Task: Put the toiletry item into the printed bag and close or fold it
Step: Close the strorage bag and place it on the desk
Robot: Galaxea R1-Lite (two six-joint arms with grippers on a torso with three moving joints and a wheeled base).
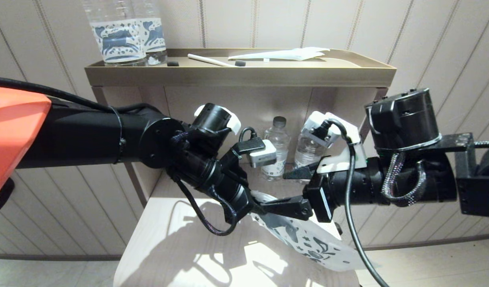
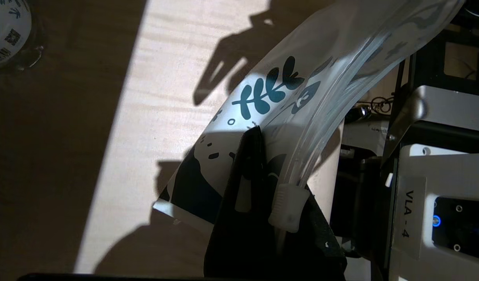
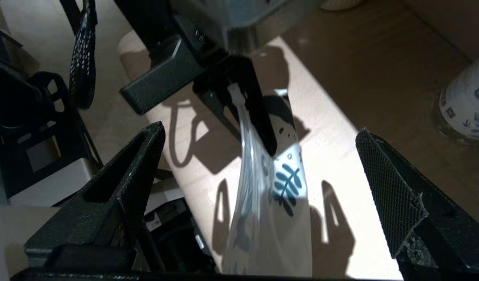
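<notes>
The printed bag (image 1: 308, 239), white with dark blue horse and flower print, hangs slanted above the pale wooden table (image 1: 168, 255). My left gripper (image 1: 257, 201) is shut on its upper corner. In the left wrist view the left gripper (image 2: 257, 134) pinches the printed bag (image 2: 270, 93) beside the white zip slider (image 2: 288, 207). My right gripper (image 1: 274, 190) stands open around the bag's top edge, touching nothing. Its fingers (image 3: 141, 175) stand on either side of the bag (image 3: 262, 226). White items (image 1: 284, 54) lie on the upper tray; I cannot tell which one is the toiletry item.
A gold tray (image 1: 240, 75) tops the shelf unit behind, holding two clear bottles with blue horse labels (image 1: 116, 36) and a white stick (image 1: 208, 60). Two small water bottles (image 1: 277, 147) stand on the lower shelf behind the grippers. Panelled wall all round.
</notes>
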